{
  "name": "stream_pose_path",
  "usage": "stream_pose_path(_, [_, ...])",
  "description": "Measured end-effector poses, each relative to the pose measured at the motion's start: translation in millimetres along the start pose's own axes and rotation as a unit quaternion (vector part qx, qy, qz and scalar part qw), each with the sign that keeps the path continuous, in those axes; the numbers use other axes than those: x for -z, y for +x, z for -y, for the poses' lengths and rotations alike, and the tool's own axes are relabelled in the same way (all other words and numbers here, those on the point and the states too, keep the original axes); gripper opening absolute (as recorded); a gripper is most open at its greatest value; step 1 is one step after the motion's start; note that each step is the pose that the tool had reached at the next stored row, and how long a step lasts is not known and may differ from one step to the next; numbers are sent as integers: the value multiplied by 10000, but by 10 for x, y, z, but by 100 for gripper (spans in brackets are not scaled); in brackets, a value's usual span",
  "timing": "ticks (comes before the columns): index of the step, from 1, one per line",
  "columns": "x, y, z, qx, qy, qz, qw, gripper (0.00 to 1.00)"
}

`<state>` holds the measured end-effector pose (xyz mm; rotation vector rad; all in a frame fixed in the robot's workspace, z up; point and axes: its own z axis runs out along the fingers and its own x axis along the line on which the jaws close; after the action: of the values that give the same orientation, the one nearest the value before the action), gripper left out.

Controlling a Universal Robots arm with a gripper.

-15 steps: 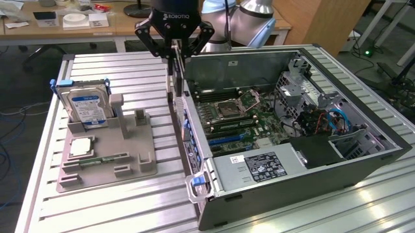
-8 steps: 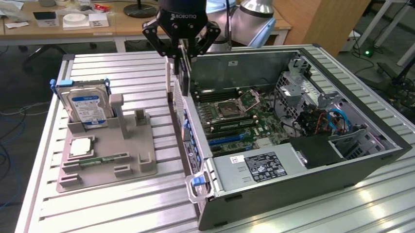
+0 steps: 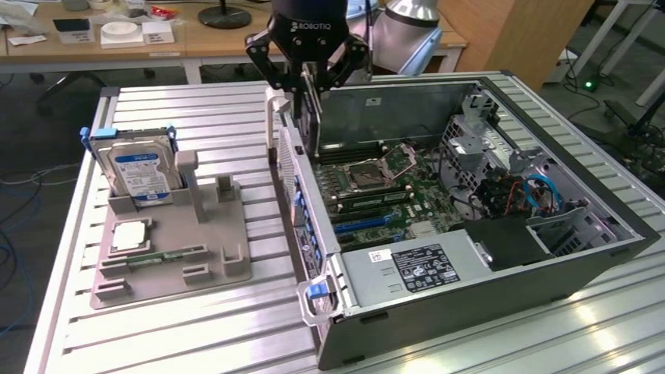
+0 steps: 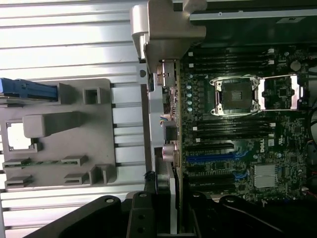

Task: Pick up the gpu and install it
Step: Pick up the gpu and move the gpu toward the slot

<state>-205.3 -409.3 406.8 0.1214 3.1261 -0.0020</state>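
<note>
Gripper is closed on the gpu, which hangs straight below the fingers. The card stands upright and shows its thin edge to the exterior view. It is held in the air just inside the rear wall of the open computer case. The blue slot on the motherboard lies lower, toward the exterior view's right of the card.
</note>
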Motion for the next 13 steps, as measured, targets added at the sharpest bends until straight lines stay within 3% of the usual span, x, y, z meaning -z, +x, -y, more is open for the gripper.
stream_pose_path(13, [-4, -174, -13, 0, 0, 0, 10000, 28])
